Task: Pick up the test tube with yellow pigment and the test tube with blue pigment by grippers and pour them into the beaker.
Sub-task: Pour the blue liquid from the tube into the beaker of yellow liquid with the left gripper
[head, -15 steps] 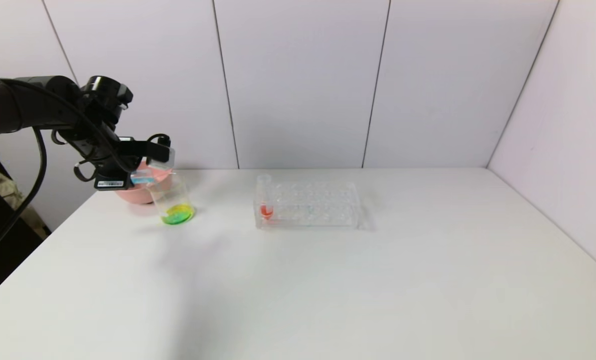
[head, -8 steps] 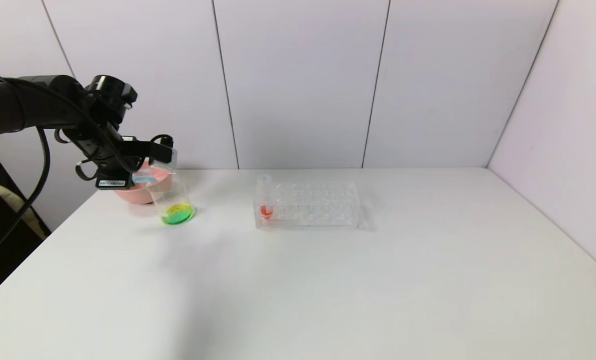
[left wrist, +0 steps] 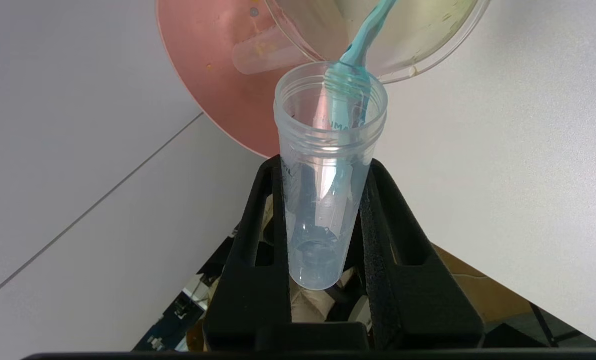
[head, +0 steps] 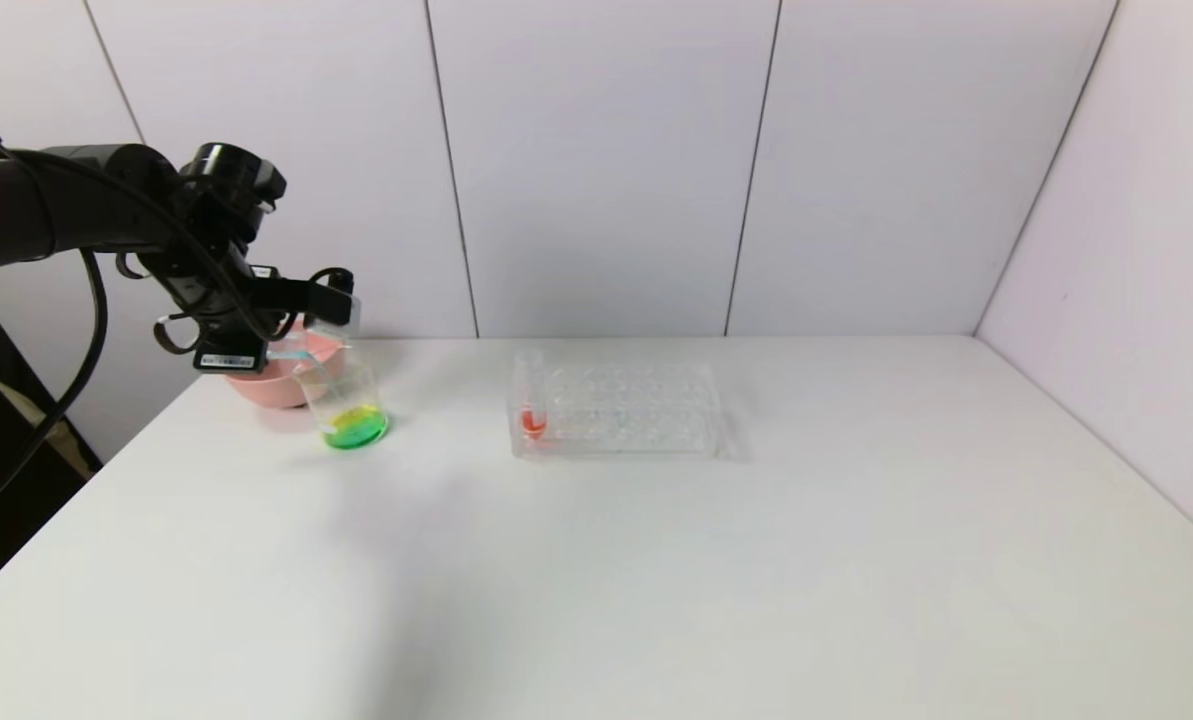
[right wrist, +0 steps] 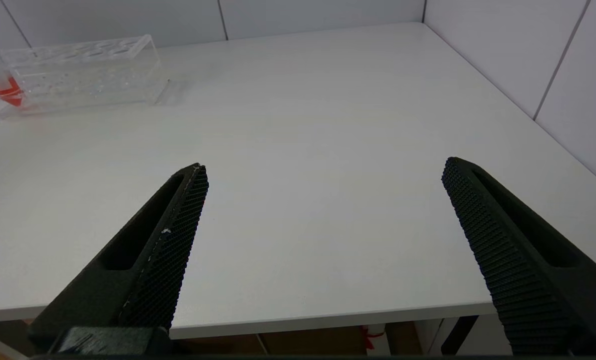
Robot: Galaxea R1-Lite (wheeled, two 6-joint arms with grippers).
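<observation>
Up close, the left gripper (left wrist: 322,200) clamps the test tube with blue pigment (left wrist: 327,165), pouring into the beaker (left wrist: 377,35).

A pink bowl (head: 256,385), a clear tube rack (head: 621,412) holding a red-liquid tube (head: 531,400), on a white table (head: 656,560).

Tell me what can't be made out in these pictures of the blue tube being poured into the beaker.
- Head view: the left gripper and arm cover most of the test tube with blue pigment and part of the pink bowl.
- Left wrist view: the beaker is cut off by the frame edge, hiding its liquid.
- Head view: the right gripper is out of frame.
- The spent tube's trace colour, in the bowl, is too faint.
</observation>
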